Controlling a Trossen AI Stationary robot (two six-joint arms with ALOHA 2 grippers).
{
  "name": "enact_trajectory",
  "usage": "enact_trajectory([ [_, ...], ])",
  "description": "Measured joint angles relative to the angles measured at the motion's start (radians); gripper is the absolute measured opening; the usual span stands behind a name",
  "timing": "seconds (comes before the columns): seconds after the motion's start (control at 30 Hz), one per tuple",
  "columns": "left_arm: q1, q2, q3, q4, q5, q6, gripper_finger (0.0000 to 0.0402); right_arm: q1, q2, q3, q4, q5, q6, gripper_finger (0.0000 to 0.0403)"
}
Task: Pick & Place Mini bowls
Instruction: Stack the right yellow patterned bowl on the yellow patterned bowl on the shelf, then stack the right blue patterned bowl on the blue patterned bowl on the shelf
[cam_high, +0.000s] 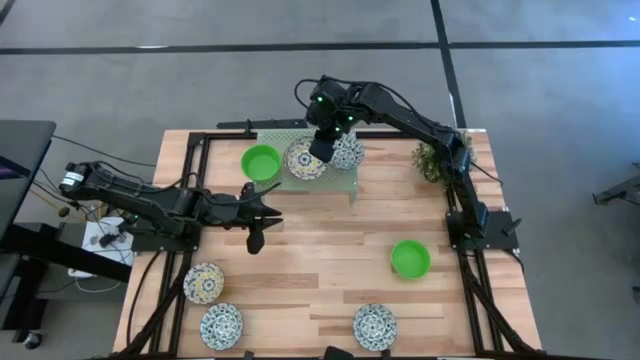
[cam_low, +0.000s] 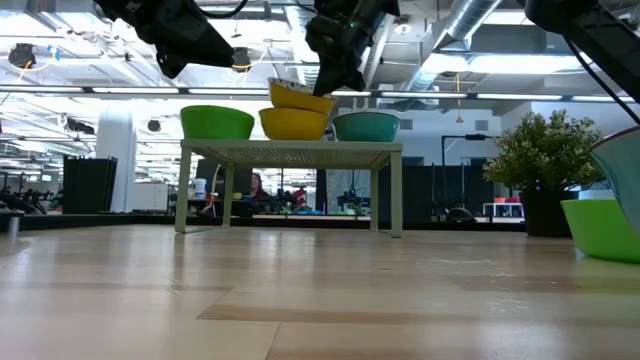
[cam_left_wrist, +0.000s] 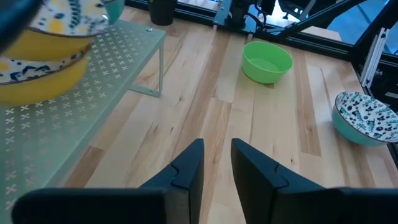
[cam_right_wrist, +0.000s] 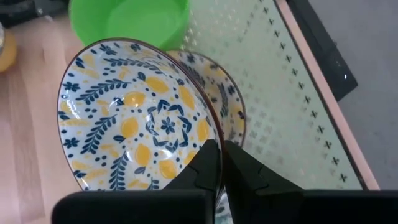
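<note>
R pincer (cam_right_wrist: 219, 163) grips yellow-blue bowl (cam_right_wrist: 134, 127) (over rack (cam_right_wrist: 280, 93)).

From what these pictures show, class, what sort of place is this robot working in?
Probably a large robotics lab or industrial workshop: exposed ducts and strip lights overhead, a grey concrete floor, and a wooden table in a black metal frame carrying two robot arms.
</note>
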Motion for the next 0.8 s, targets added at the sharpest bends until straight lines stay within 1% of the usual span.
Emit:
enact_trajectory([
  [0.1,0.000,0.000,0.000,0.000,0.000,0.000,0.0081,0.001,0.010,0.001,0.003,0.001,0.000,0.0010],
  [0.33,0.000,0.000,0.000,0.000,0.000,-0.001,0.0081,-0.006,0.039,0.002,0.009,0.001,-0.008,0.0025],
  [0.57,0.000,0.000,0.000,0.000,0.000,-0.003,0.0081,-0.010,0.043,0.000,0.017,0.001,-0.008,0.0030],
  [0.8,0.000,0.000,0.000,0.000,0.000,-0.003,0.0081,-0.019,0.043,0.000,0.018,0.003,-0.032,0.0061],
])
